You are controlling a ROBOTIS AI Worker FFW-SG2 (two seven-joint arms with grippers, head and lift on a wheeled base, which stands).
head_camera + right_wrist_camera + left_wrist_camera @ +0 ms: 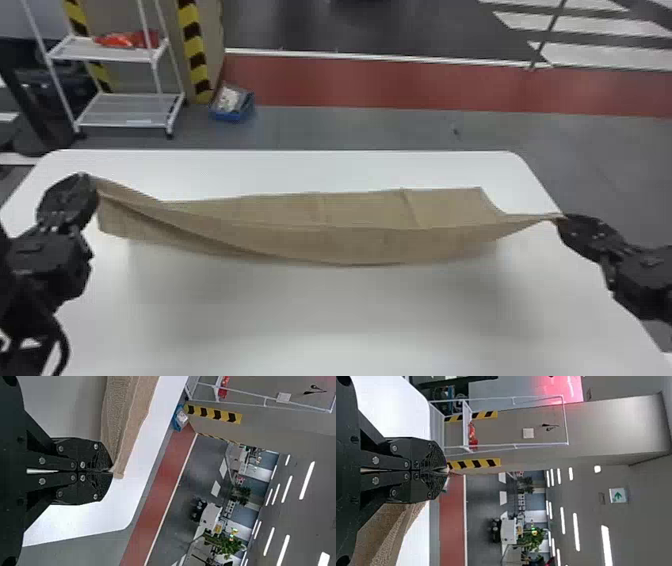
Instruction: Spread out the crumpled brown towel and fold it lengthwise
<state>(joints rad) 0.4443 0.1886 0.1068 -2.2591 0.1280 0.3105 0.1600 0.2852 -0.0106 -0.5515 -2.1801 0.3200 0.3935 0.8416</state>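
The brown towel (pixel 320 230) stretches as a long band across the white table (pixel 350 320), its two near corners lifted and its far part lying back on the table. My left gripper (pixel 92 181) is shut on the towel's left corner, with cloth hanging below it; in the left wrist view the same gripper (pixel 447 471) has its tips together and the towel (pixel 391 530) beside it. At the right end my right gripper (pixel 561 218) pinches the other corner. In the right wrist view that gripper (pixel 112 471) is closed on the edge of the towel (pixel 128 427).
Behind the table at the left stand a white wire shelf (pixel 125 107) with a red item and a striped pillar (pixel 195 50). A blue box (pixel 232 103) sits on the floor. The table's far edge runs beyond the towel.
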